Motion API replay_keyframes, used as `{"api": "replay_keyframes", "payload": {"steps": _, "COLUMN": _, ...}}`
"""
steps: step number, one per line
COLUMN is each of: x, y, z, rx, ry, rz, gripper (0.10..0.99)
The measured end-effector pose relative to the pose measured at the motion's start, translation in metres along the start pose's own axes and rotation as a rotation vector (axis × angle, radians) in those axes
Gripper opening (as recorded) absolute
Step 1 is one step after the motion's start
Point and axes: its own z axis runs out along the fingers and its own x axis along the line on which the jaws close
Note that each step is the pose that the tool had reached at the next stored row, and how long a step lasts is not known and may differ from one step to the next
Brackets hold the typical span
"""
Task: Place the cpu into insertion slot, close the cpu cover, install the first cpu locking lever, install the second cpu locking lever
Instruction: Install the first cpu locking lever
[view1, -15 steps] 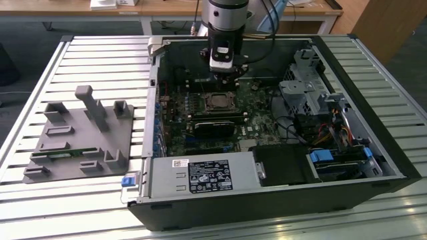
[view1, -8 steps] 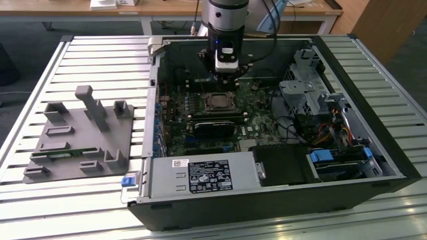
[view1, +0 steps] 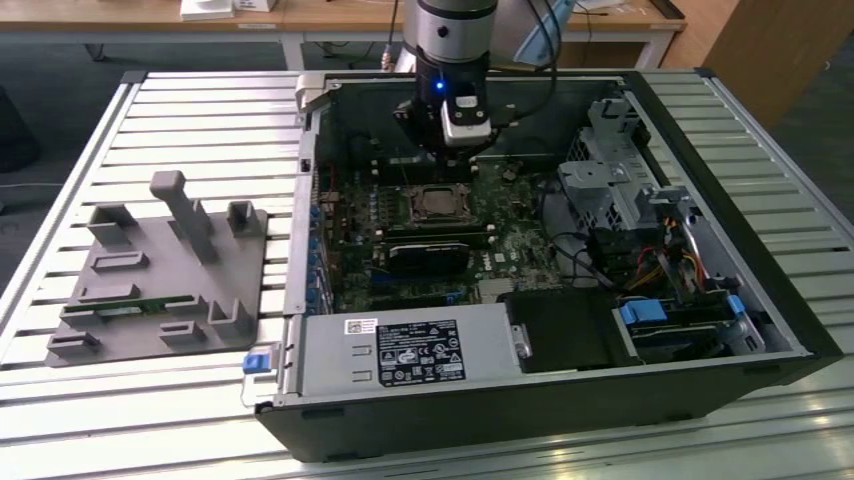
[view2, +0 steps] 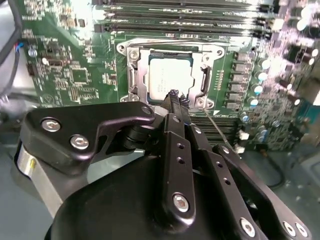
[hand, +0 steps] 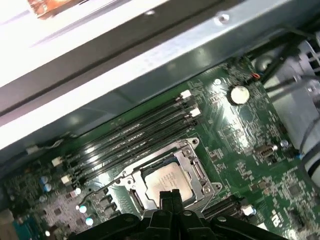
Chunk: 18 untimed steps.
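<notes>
The cpu (view2: 167, 76) lies flat in the insertion slot (view2: 170, 48) on the green motherboard, its grey metal top showing through the window of the cpu cover (view2: 134, 75). The silver cover frame (hand: 194, 170) lies down over the chip (hand: 165, 179). My gripper (view2: 175, 96) hangs just above the socket's near edge, fingers pressed together with nothing between them; its tips (hand: 169, 194) overlap the chip's edge in the first wrist view. From one socket corner a thin metal lever (view2: 218, 130) runs off at a slant. In the exterior view the gripper (view1: 449, 168) sits over the socket (view1: 434, 203) inside the open case.
Long black memory slots (hand: 135, 135) run beside the socket. A black card (view1: 430, 250) lies below it in the exterior view. The case walls (view1: 721, 150), drive cage (view1: 614, 180) and cables (view1: 654, 265) crowd the exterior view's right. A grey fixture tray (view1: 160, 270) rests at its left.
</notes>
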Motion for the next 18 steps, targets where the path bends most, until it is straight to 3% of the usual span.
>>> {"api": "replay_keyframes", "payload": {"steps": 18, "x": 0.0, "y": 0.0, "z": 0.0007, "rx": -0.004, "ry": 0.006, "rz": -0.327, "gripper": 0.106}}
